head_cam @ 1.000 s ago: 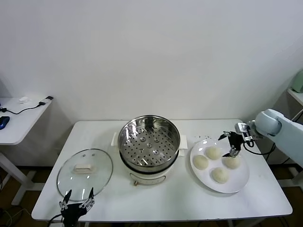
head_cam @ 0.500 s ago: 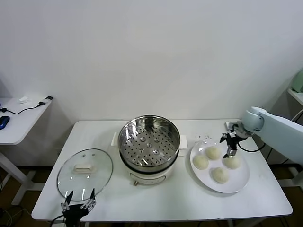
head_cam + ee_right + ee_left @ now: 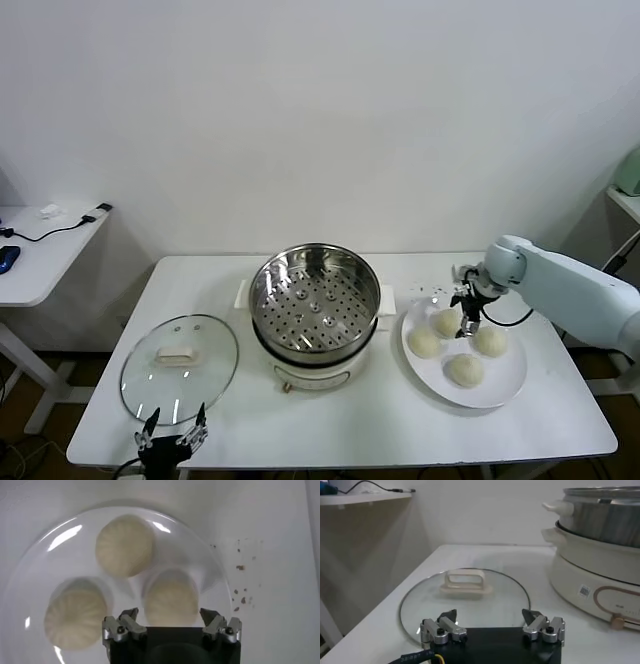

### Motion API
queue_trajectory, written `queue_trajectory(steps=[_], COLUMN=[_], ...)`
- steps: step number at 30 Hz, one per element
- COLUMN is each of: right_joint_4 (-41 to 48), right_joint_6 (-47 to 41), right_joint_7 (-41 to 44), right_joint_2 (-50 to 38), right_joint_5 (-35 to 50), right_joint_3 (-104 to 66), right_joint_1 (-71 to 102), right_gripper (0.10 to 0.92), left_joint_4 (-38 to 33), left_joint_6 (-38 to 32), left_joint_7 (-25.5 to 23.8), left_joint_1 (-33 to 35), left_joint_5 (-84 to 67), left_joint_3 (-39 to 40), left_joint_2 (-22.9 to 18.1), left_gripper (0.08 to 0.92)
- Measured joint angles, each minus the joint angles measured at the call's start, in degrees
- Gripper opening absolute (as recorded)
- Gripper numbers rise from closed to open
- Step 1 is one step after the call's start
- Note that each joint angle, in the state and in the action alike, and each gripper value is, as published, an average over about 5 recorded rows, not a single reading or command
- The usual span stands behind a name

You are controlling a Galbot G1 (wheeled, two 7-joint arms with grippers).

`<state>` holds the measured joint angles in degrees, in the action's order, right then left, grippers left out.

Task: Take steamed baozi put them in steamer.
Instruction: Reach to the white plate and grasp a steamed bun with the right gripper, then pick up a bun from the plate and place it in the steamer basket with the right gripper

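The steamer (image 3: 315,300) is shiny perforated metal; the lid (image 3: 180,367) is clear glass; the baozi (image 3: 125,545) look matt, finely pleated; the plate (image 3: 210,570) is glossy.

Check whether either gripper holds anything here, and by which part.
Nothing is held: the right gripper hangs open above a steamed baozi; the left gripper is open near the lid.

Right wrist view: only three steamed baozi (image 3: 124,545) appear; the one at 6 o'clock (image 3: 171,600) is partly covered by the right gripper (image 3: 171,619), and the white plate (image 3: 30,575) is cut off at 9 o'clock. Left wrist view: the steamer (image 3: 605,515) is cropped at 3 o'clock, its interior unseen.
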<state>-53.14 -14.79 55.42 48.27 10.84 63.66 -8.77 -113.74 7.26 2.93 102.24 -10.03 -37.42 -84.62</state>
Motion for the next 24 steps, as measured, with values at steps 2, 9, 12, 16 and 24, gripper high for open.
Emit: queue_trajectory(steps=[2,9,12,16,24], right_joint_4=[0.7,1.6,1.7,1.6,-0.8], right_joint_6=[-0.1,-0.3,-0.4,-0.6,0.4], right_joint_7=[0.0,0.3,0.5,0.7,2.1], right_joint_2=[0.5,0.9,0.9,0.7,-0.7], right_joint_5=[-0.2,-0.6,-0.7,-0.8,-1.2], right_joint_3=[-0.3,-0.7,-0.9,-1.1,-0.8], right_joint_1=[0.2,0.6,0.8,0.9,-1.7], right_gripper=[0.815,0.716,0.650,0.608,0.602], left_joint_4=[0.0,0.1,0.1,0.1,0.1], left_joint_6=[0.0,0.0,0.1,0.1,0.3], left_joint_7=[0.0,0.0,0.0,0.1,0.3], left_joint_1=[0.0,0.2,0.3,0.3,0.4], left_joint_5=[0.1,0.3,0.4,0.4,0.9], left_joint_3=[0.1,0.3,0.2,0.3,0.6], left_joint_2=[0.0,-0.3,-0.3,-0.4,-0.6], left_gripper=[0.823,0.823,0.823,0.823,0.823])
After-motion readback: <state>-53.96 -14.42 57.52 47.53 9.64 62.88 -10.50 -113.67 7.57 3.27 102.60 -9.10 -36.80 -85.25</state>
